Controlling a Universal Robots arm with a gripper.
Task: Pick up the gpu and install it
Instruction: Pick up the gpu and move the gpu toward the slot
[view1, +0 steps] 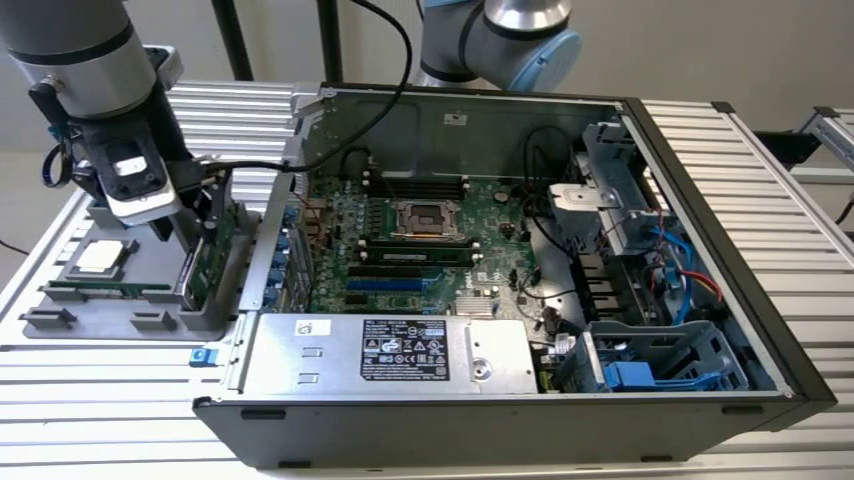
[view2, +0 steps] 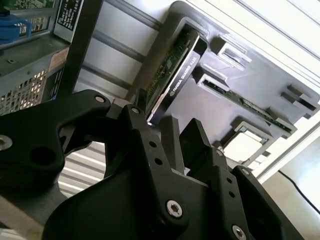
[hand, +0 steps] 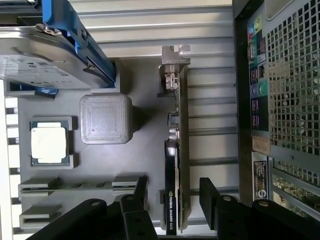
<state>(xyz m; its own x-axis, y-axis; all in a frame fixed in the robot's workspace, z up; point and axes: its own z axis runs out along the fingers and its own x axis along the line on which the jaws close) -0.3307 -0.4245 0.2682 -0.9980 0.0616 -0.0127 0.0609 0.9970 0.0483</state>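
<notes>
A: How do the jaws stand?

B: Wide open, holding nothing. In the first wrist view the fingers (hand: 210, 195) sit either side of the gpu (hand: 176, 140), one facing each flat side.

A: Where is the card?

B: On edge in a slot of the grey holder (view1: 80, 300), on the table (view1: 120, 400) at the exterior view's left of the open computer case (view1: 721, 180) — not yet installed.

A: Its long axis?

B: Crosswise to the line between the fingers, so only its thin dimension lies in the gap. I judge the card to be directly under the jaws — whether the tips already reach its top edge, I can't tell.
</notes>
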